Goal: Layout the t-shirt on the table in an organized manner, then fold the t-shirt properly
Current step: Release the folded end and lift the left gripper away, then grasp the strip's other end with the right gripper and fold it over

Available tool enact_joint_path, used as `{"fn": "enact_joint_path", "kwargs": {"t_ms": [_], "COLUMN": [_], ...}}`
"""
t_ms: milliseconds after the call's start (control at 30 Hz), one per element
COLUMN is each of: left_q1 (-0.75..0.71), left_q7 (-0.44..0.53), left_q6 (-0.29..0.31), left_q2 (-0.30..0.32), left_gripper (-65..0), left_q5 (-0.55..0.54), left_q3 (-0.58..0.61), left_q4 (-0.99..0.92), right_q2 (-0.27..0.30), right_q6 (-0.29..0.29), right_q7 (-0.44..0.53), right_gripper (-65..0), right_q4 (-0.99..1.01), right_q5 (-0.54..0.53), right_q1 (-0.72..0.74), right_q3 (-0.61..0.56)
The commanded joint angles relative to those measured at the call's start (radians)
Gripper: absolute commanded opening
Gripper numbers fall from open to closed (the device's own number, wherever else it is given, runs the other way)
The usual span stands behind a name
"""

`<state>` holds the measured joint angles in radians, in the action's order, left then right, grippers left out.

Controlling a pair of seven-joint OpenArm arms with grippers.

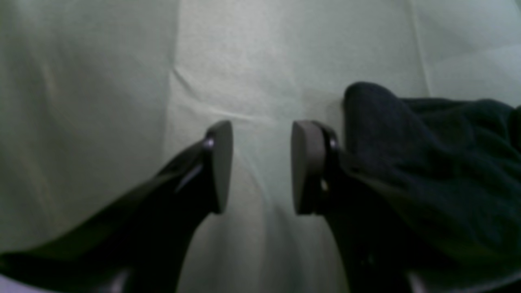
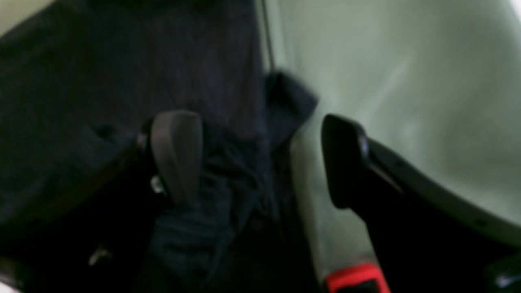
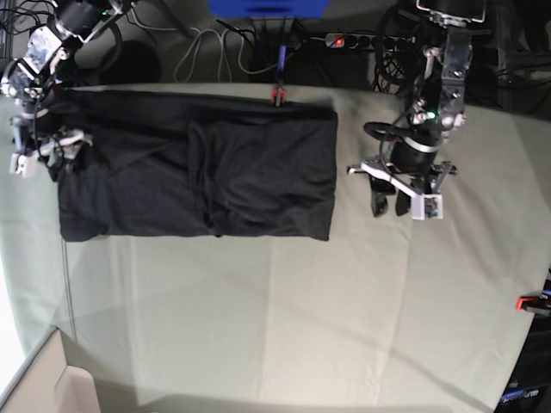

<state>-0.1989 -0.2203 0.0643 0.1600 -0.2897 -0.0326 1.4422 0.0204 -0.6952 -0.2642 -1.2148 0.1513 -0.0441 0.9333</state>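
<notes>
Charcoal-black, the shirt lies as a folded rectangle on the far left part of your surface, its far edge running along the surface's back edge by a small red clamp. A vertical crease line crosses the shirt near its middle, and the left end looks bunched where your right hand sits at it. From the right wrist view, that right hand has its jaws spread wide: one pad rests over dark rumpled cloth, the other finger stands over the pale grey-green cover, and the shirt's edge runs between them with nothing pinched. Another red clamp shows at the bottom of that view. Your left hand hovers over bare cover to the right of the shirt, near it but apart in the base view. From the left wrist view, the left hand stands partly open with only the creased cover in the gap between its pads; a fold of the shirt lies just beside one finger, and you cannot tell from that blurred view whether they touch.
</notes>
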Motion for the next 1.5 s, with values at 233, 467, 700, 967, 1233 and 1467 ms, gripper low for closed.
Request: {"fn": "enact_joint_path", "kwargs": {"t_ms": [233, 467, 700, 967, 1233, 1467], "left_q1": [0.016, 0.008, -0.021, -0.044, -0.078, -0.109], "left_q7": [0.02, 0.019, 0.019, 0.019, 0.019, 0.02], "left_q6": [0.006, 0.006, 0.006, 0.007, 0.007, 0.007], "left_q2": [0.002, 0.002, 0.002, 0.002, 0.002, 0.003], "left_gripper": [-41.5, -41.5, -41.5, -41.5, -41.5, -41.5], "left_q5": [-0.003, -0.003, -0.003, -0.003, -0.003, -0.003], "left_q3": [-0.045, -0.108, -0.169, -0.258, -0.341, -0.398], "left_q4": [0.071, 0.141, 0.141, 0.141, 0.16, 0.164], "right_q2": [0.065, 0.059, 0.036, 0.022, -0.112, -0.177], "right_q6": [-0.003, -0.003, -0.003, -0.003, -0.003, -0.003], "right_q7": [0.021, 0.021, 0.021, 0.019, 0.021, 0.019], "right_gripper": [-18.6, -20.0, -42.5, -65.0, -65.0, -65.0], "right_q4": [0.152, 0.163, 0.165, 0.1, -0.265, -0.463], "right_q5": [-0.011, -0.012, -0.012, -0.014, -0.015, -0.015], "right_q1": [0.02, 0.019, 0.011, -0.069, -0.167, -0.199], "right_q3": [0.002, 0.003, -0.004, -0.148, -0.233, -0.325]}}
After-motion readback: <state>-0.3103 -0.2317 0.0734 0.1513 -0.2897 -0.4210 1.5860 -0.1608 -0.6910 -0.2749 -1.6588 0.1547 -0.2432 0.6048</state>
